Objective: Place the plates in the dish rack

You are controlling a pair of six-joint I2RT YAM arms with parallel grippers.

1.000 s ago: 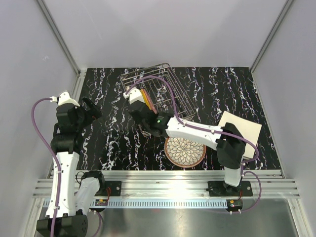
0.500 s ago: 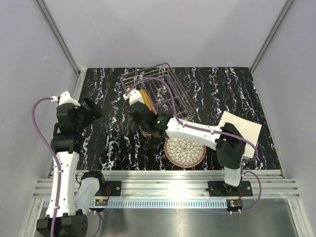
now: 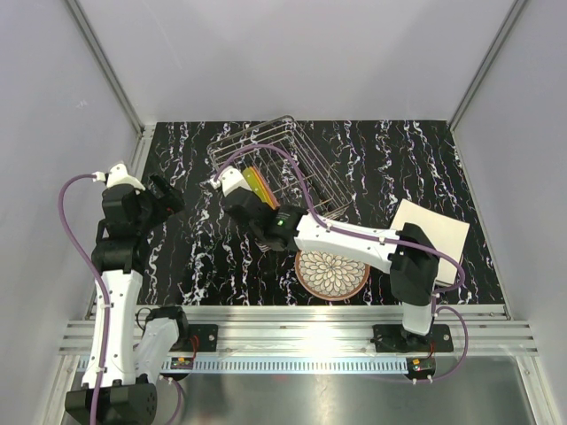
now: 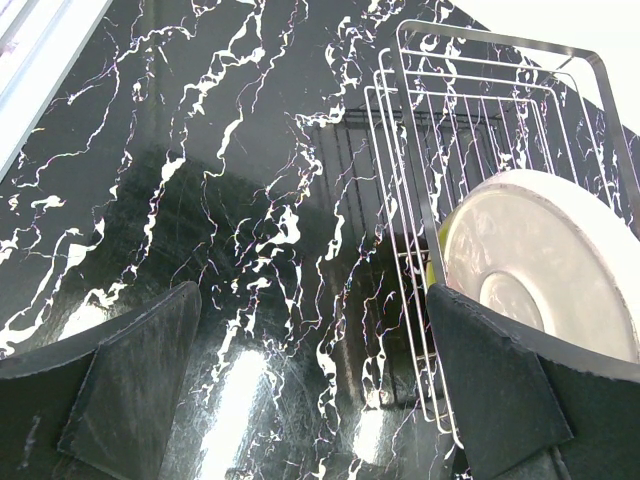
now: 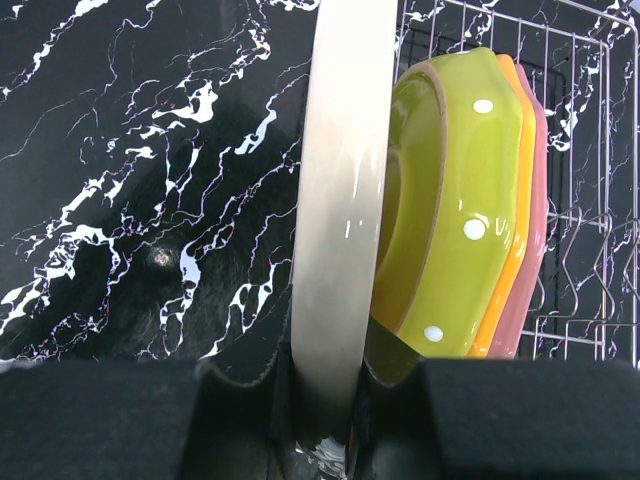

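The right gripper [image 5: 322, 400] is closed narrowly on the rim of a cream plate [image 5: 340, 180] and holds it on edge at the left end of the dish rack [image 3: 306, 164]. The plate is just beside the green plate [image 5: 450, 200], which stands there with the orange [image 5: 510, 200] and pink [image 5: 535, 200] ones. I cannot see if its lower edge sits between the wires.

To do this step well, I think the plate must stay upright and go down slowly, so it does not knock the green one. The jaws should open only when the wires carry it.

The left gripper [image 4: 315, 390] is wide open and empty. No writing or brand is readable.
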